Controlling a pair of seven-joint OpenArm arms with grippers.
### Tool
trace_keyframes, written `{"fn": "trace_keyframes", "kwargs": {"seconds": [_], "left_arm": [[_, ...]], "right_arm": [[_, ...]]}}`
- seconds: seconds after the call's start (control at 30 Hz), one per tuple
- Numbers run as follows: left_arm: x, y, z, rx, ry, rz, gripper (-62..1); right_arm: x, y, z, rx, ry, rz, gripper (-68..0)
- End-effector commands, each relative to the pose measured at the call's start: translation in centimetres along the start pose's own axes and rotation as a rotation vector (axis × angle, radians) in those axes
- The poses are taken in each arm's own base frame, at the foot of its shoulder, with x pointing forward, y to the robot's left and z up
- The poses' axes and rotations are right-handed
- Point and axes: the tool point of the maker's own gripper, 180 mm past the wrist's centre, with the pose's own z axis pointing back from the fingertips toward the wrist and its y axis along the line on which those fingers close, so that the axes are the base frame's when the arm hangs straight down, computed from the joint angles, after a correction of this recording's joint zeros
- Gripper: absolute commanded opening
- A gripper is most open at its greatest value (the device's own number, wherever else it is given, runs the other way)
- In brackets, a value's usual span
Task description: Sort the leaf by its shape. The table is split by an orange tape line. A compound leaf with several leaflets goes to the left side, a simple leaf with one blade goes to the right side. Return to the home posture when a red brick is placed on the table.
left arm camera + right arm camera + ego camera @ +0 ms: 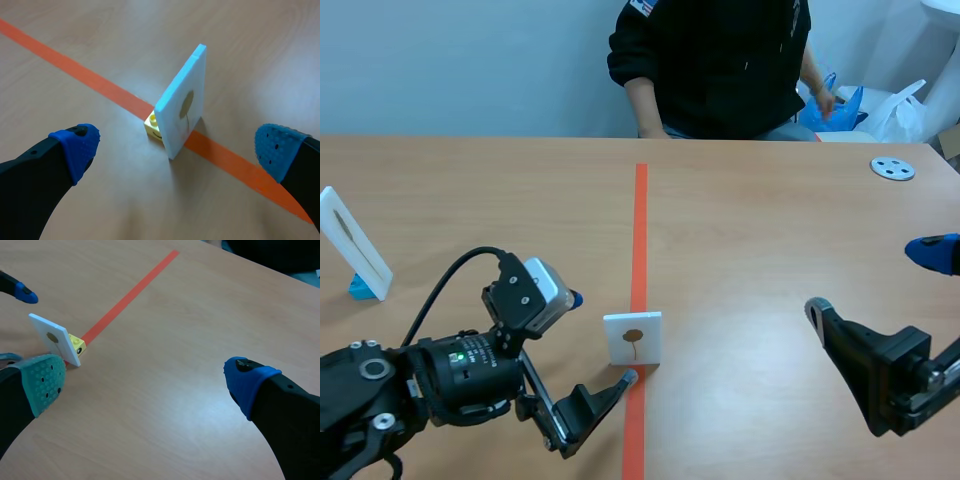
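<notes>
The leaf card (pixel 633 338) stands on the tape line (pixel 640 220) at lower centre, with a block (pixel 153 125) touching its base. The left gripper (pixel 601 338) is just beside it at lower left. The right gripper (pixel 873 282) is at lower right, well apart. A second card (pixel 350 245) is at far left, and a disc (pixel 893 168) at upper right.

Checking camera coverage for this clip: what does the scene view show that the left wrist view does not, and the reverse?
Scene view only: a seated person in a black top, a second white card on a blue stand and a grey round disc. Left wrist view only: the small yellow toy brick at the card's foot. Both: the upright white square card with a one-blade leaf picture, standing on the orange tape line ahead of the open left claw.
</notes>
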Motion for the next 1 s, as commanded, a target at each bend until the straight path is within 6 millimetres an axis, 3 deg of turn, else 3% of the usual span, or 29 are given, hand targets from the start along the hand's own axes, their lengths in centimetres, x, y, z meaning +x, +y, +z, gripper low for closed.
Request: {"fn": "trace_keyframes", "kwargs": {"seconds": [0.0, 0.2, 0.37, 0.73, 0.97], "left_arm": [[1.7, 0.0, -1.1, 0.004, -0.055, -0.012, 1.4], [1.4, -0.6, -3.4, -0.011, -0.044, -0.007, 1.4], [1.9, -1.1, -4.1, -0.02, -0.062, -0.002, 1.4], [2.0, -0.5, -4.3, 0.01, -0.063, -0.01, -39.1], [1.7, -0.4, -4.3, 0.02, -0.05, -0.013, -55.4]], "right_arm": [[1.1, -0.3, -0.1, -0.004, -0.036, 0.01, 0.4], [1.1, -0.3, -0.1, -0.004, -0.036, 0.01, 0.4], [1.1, -0.3, -0.1, -0.004, -0.036, 0.01, 0.4], [1.1, -0.3, -0.1, -0.004, -0.036, 0.01, 0.4], [1.1, -0.3, -0.1, -0.004, -0.036, 0.01, 0.4]]}}
